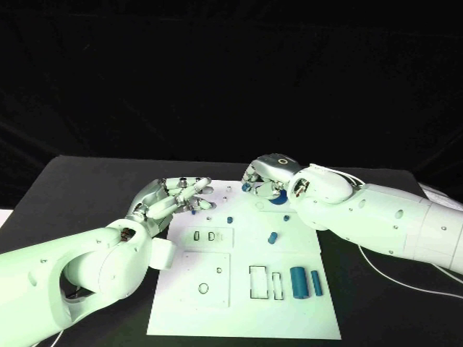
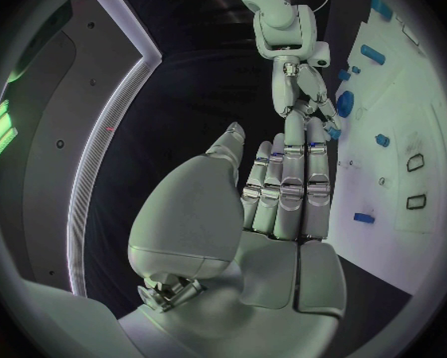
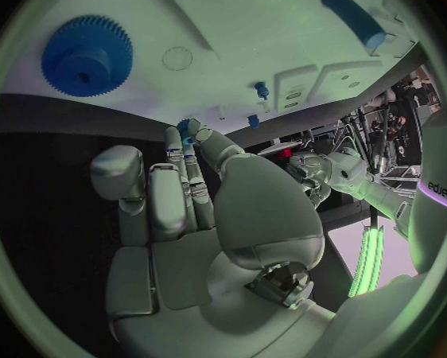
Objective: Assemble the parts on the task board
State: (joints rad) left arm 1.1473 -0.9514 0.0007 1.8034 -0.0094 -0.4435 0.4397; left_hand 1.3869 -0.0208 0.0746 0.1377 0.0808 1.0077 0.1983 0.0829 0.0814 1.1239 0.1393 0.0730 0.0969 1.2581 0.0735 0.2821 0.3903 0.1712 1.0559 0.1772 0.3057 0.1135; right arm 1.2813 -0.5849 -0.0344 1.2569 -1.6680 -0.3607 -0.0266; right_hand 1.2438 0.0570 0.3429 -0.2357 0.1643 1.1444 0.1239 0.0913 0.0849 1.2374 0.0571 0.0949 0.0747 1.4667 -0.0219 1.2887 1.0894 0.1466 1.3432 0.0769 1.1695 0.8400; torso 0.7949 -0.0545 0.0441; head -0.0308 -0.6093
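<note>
— Where do we see the parts?

— On the task board (image 1: 242,318): a blue gear (image 3: 87,54) at its far edge by the right hand (image 1: 265,176), a small peg (image 1: 274,237) mid-board, and two blue cylinders (image 1: 306,282) lying beside empty slots near the right side.

— And our hands?

— The left hand (image 1: 179,195) hovers over the board's left side with fingers straight and close together, holding nothing. The right hand pinches a small blue piece (image 3: 187,127) at its fingertips.

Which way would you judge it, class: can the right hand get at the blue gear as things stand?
Probably yes. The right hand hovers right beside the blue gear on the board, and nothing lies between them.
</note>
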